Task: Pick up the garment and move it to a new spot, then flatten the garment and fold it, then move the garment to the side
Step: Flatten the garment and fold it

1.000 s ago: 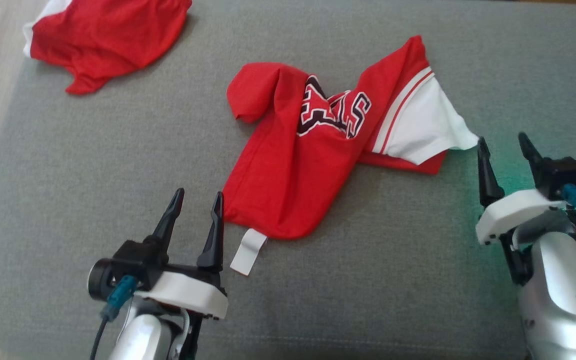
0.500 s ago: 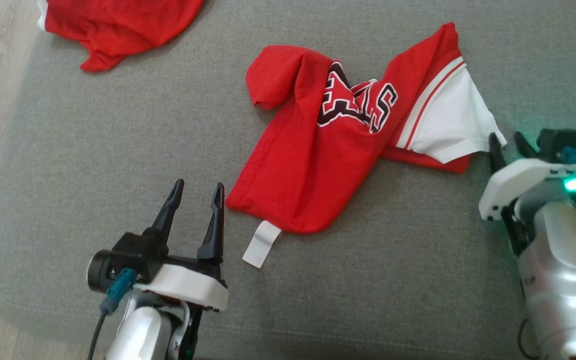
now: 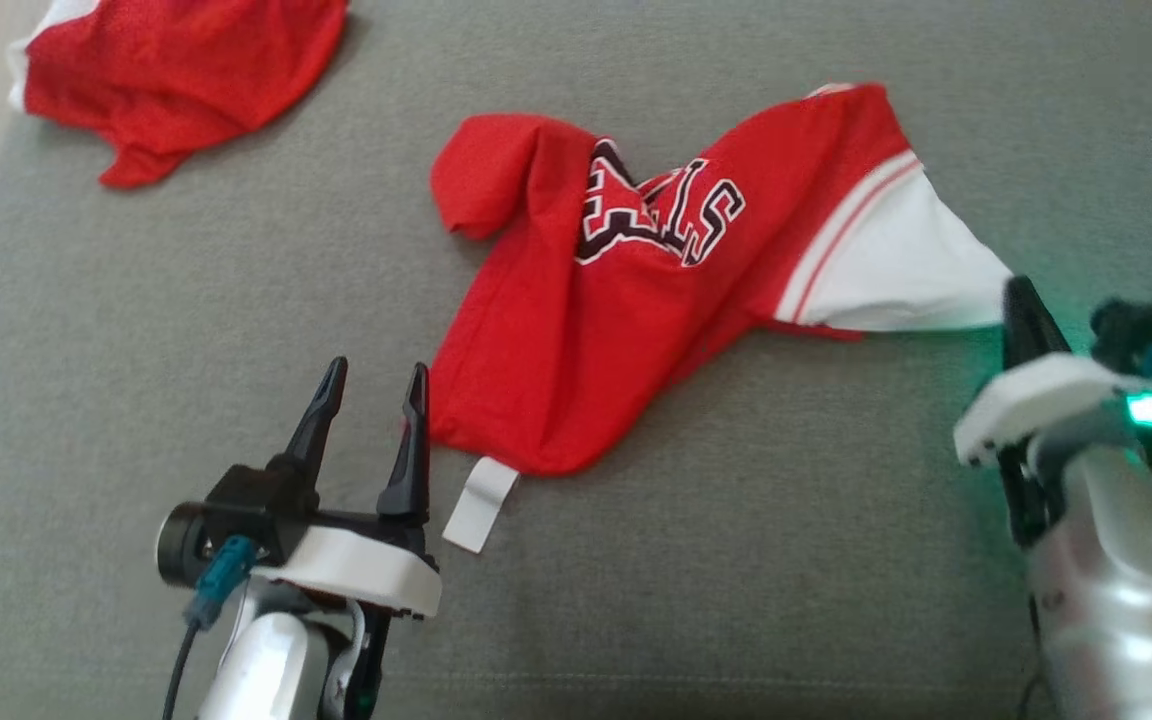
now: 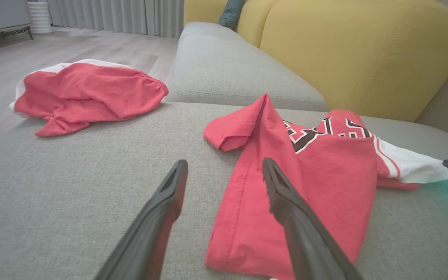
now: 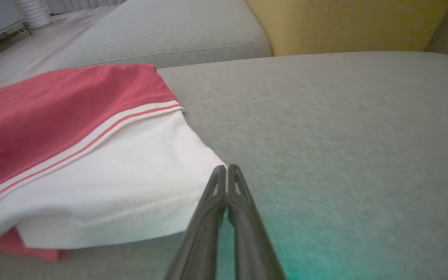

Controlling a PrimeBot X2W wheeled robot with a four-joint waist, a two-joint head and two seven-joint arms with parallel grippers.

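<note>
The garment (image 3: 576, 340) is a red jersey with black-and-white lettering and a white sleeve, lying crumpled on the grey cushion (image 3: 186, 330). My right gripper (image 3: 1018, 295) is shut on the tip of the white sleeve, which is drawn out to a point. In the right wrist view the closed fingertips (image 5: 226, 168) pinch the sleeve's corner of the garment (image 5: 91, 167). My left gripper (image 3: 377, 368) stands open at the jersey's lower left hem corner. In the left wrist view the left gripper (image 4: 224, 163) has one finger over the garment (image 4: 325, 186) and the other over bare cushion.
A second red garment (image 3: 176, 70) lies bunched at the cushion's far left corner. A white tag (image 3: 479, 503) sticks out from the jersey's hem. A yellow backrest (image 4: 364, 50) rises behind the cushion. Wooden floor (image 4: 72, 46) lies beyond the left edge.
My right gripper has shut on the white sleeve's tip, and the sleeve is now stretched out towards it. The head camera has shifted. My left gripper stays open by the hem.
</note>
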